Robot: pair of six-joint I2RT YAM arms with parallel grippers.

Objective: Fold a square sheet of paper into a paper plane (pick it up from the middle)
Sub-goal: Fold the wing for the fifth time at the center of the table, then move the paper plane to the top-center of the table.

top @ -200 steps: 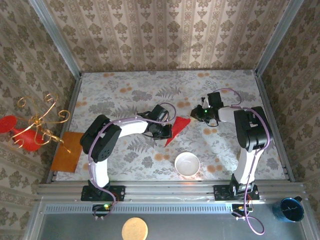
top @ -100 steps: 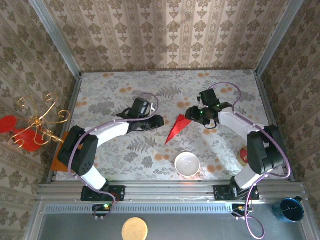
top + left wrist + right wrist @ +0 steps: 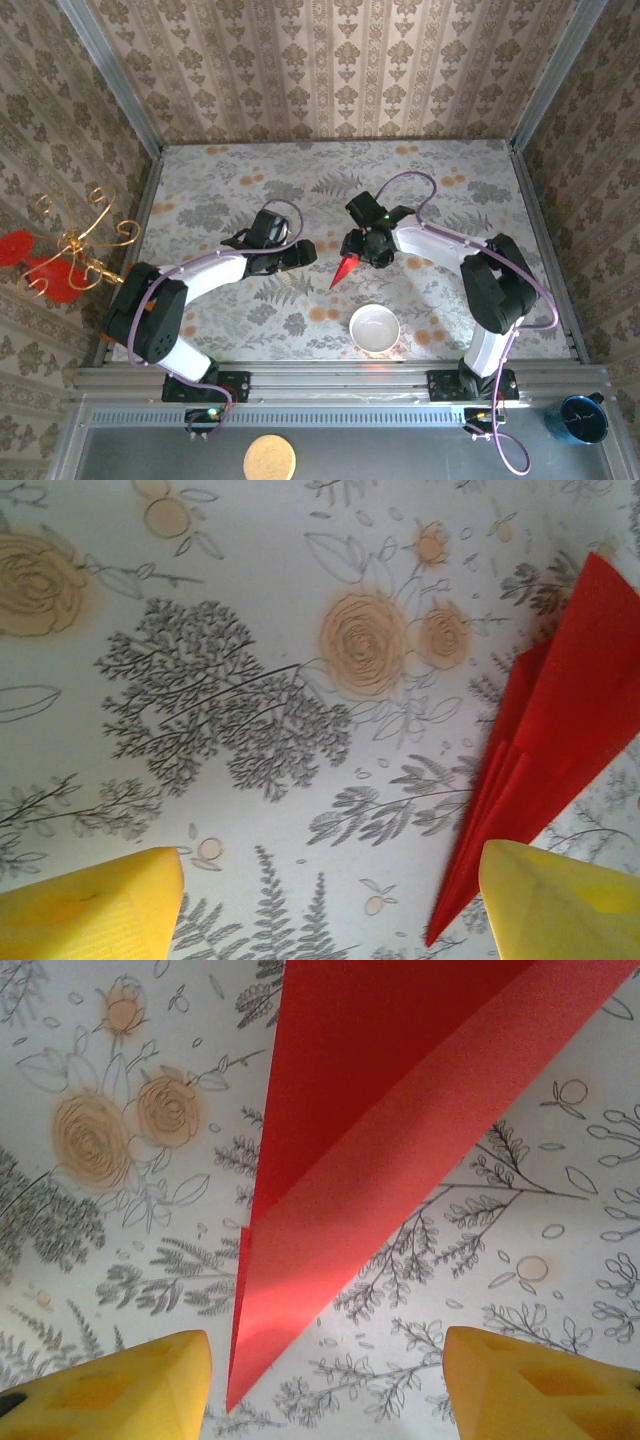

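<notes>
Lying on the table (image 3: 450, 190), the paper plane (image 3: 343, 271) has bare cloth all round, walls (image 3: 350, 70) well off, the white bowl (image 3: 374, 328) near its nose. The right gripper (image 3: 358, 250) hangs over it, jaws spread; the left gripper (image 3: 306, 253), likewise spread, just beside.

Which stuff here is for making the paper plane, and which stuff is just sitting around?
For the job: red paper plane, left gripper, right gripper.

Just lying about: white bowl, red and gold ornament, blue cup, round tan disc.
</notes>
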